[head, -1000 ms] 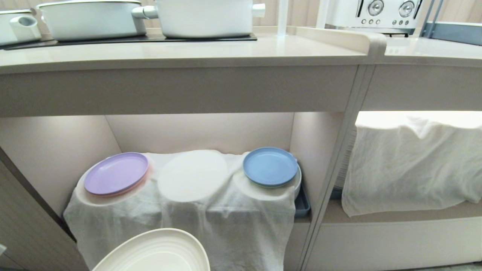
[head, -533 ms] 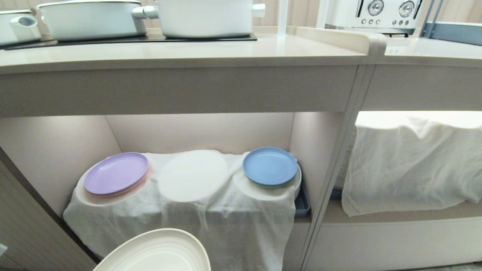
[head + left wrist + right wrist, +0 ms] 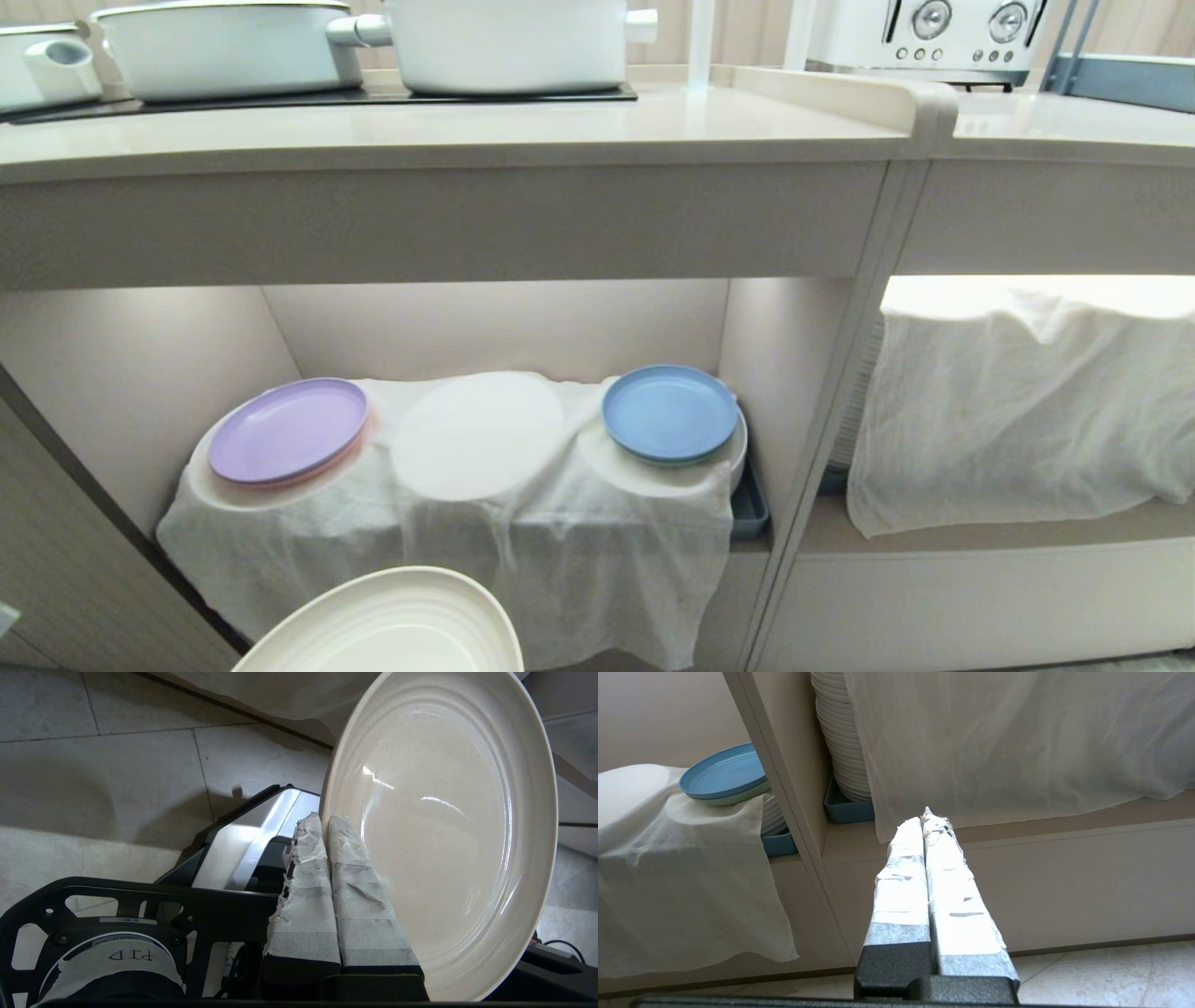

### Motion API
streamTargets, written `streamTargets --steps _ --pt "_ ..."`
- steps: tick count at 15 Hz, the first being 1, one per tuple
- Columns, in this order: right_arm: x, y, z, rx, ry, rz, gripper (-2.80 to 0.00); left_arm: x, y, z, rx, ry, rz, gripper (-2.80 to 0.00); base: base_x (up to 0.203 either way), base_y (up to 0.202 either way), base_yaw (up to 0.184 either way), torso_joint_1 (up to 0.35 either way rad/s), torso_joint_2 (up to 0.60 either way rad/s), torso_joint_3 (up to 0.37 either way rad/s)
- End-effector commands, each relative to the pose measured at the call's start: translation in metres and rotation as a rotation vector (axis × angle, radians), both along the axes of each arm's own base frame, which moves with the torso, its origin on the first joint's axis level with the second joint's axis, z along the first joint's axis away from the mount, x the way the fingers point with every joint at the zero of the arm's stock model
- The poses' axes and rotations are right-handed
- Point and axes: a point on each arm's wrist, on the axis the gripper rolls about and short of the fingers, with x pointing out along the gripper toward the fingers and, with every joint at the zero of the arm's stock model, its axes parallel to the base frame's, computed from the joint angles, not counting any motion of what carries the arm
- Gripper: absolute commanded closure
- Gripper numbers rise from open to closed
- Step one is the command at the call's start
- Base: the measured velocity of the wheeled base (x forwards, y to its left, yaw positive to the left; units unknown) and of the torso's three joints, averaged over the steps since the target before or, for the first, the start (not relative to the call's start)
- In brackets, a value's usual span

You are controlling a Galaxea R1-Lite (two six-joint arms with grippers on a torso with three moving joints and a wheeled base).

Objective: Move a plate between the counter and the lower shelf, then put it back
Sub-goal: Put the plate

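The cream plate hangs low in front of the lower shelf, at the bottom edge of the head view. In the left wrist view my left gripper is shut on the near rim of the plate, one taped finger on its inner face. The plate is tilted, with floor tiles beyond it. The counter runs above the shelf. My right gripper is shut on nothing and hangs low before the right-hand compartment.
On the shelf's white cloth a lilac plate lies left and a blue plate right, with a bare round mound between. White pots stand on the hob. A toaster is far right. Stacked white plates sit behind another cloth.
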Motion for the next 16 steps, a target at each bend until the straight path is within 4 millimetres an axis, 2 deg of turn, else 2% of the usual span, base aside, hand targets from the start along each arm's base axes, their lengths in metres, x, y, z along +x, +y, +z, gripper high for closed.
streamTargets --steps 1,4,8,16 --pt "0.0001 -0.0001 0.0001 0.000 0.001 0.001 0.00 0.0003 -0.0001 -0.0005 -0.002 0.009 0.002 0.00 0.000 0.000 0.000 0.000 0.00 0.000" --pt "0.0001 0.0000 0.0001 0.000 0.001 0.000 0.00 0.0003 -0.0001 -0.0005 -0.002 0.009 0.002 0.00 0.000 0.000 0.000 0.000 0.00 0.000" --pt "0.0001 0.0000 0.0001 -0.001 0.001 0.000 0.00 0.0004 -0.0001 -0.0004 -0.004 0.008 0.002 0.00 0.000 0.000 0.000 0.048 -0.20 -0.235" --pt "0.0001 0.0000 0.0001 -0.001 0.001 0.000 0.00 0.0006 -0.0002 -0.0005 -0.004 0.009 0.000 0.00 0.000 0.000 0.000 0.180 -0.50 -0.279"
